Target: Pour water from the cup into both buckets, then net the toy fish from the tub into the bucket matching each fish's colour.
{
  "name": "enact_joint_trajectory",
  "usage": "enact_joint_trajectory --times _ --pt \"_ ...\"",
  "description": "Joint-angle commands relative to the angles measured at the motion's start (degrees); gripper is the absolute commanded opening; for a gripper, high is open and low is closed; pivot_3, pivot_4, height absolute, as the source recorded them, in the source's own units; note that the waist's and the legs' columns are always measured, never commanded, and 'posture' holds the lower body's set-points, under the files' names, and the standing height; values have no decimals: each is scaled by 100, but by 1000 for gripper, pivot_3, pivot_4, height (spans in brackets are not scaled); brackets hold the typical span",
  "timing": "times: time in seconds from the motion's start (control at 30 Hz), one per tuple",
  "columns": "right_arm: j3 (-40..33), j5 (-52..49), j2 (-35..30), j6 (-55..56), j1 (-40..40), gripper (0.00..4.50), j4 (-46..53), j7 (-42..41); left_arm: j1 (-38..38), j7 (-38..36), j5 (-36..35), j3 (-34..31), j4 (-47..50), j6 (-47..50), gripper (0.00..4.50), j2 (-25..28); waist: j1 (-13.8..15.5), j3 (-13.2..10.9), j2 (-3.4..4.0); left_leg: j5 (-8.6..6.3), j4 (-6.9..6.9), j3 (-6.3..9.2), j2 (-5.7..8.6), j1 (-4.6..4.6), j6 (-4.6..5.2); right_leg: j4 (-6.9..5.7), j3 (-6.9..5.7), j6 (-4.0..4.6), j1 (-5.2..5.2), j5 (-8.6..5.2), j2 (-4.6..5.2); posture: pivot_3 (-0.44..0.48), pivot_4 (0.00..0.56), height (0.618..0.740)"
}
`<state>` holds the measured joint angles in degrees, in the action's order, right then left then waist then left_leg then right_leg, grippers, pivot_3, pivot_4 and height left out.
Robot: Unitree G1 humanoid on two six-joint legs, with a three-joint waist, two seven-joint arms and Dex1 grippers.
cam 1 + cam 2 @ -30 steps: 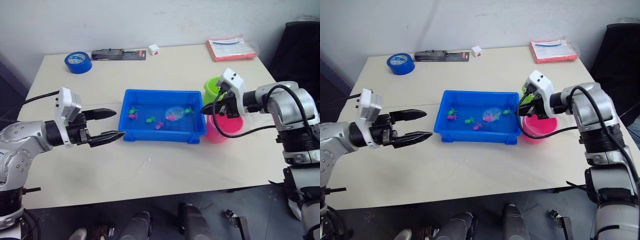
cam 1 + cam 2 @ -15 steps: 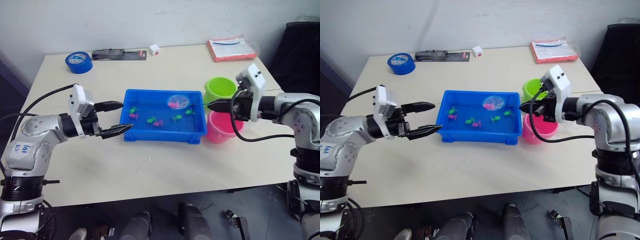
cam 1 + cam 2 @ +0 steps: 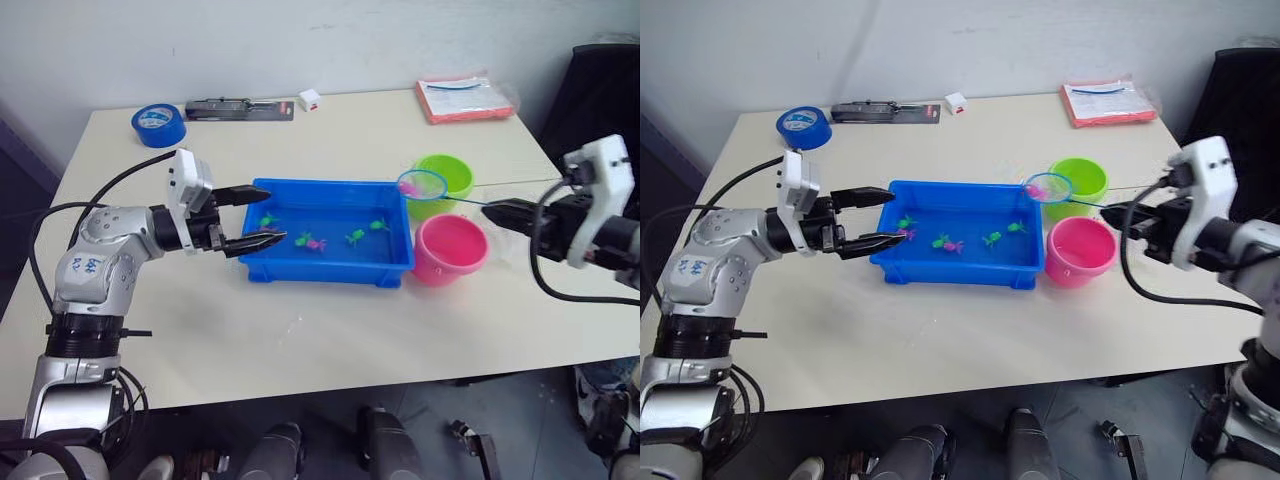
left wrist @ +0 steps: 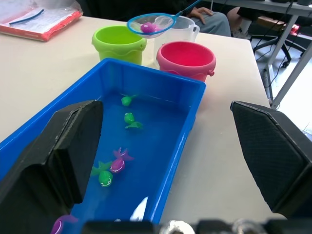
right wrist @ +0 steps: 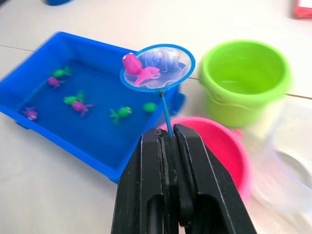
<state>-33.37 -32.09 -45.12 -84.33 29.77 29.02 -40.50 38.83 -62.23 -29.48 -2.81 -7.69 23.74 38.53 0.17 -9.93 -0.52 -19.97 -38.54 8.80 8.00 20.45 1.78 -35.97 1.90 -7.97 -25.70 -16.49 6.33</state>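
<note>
The net (image 5: 157, 67) hangs in the air over the right end of the blue tub (image 3: 330, 270), beside the lime green bucket (image 3: 445, 178). A pink fish (image 5: 139, 70) lies in its mesh. My right gripper (image 5: 168, 134) is shut on the net's thin handle, out to the right of the pink bucket (image 3: 452, 250). The clear cup (image 5: 287, 156) stands just right of the two buckets. Several green and pink fish (image 3: 355, 237) float in the tub. My left gripper (image 3: 275, 213) is open at the tub's left end, its fingers reaching over the rim.
At the back of the table lie a blue tape roll (image 3: 157, 124), a black tool (image 3: 238, 109), a small white box (image 3: 307, 99) and a red folder (image 3: 462, 97). A black chair (image 3: 600, 90) stands past the table's right side.
My right gripper has drawn back to the right and lifted the net, with a pink fish in it, out of the tub. My left gripper has moved right to the tub's left end.
</note>
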Motion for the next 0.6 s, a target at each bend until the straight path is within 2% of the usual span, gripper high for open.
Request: enact_joint_trajectory --times 0.03,0.27,0.43,0.6 --pt "-489 -155 -205 -68 -216 794 461 106 211 -169 90 -16 -196 -189 4500 -45 -7 0 0 0 -2 0 0 0 0 -1 0 -1 0 0 0 0 150 740" --pt "-696 -57 -460 531 -1202 794 1144 261 457 -401 228 100 -533 -331 4500 -199 32 0 0 -2 -14 -1 1 2 3 -3 0 -3 3 2 0 0 150 740" --pt "-479 319 -774 1334 -1941 794 1522 407 566 -513 299 109 -690 -398 4500 -254 77 0 -1 -3 -22 -4 3 2 5 -3 3 -4 3 2 0 0 150 740" --pt "-54 997 -1410 2487 -2698 794 1776 327 552 -562 310 120 -657 -380 4500 -293 115 0 -1 -4 -27 -7 4 1 6 1 4 -5 3 3 0 0 150 740"
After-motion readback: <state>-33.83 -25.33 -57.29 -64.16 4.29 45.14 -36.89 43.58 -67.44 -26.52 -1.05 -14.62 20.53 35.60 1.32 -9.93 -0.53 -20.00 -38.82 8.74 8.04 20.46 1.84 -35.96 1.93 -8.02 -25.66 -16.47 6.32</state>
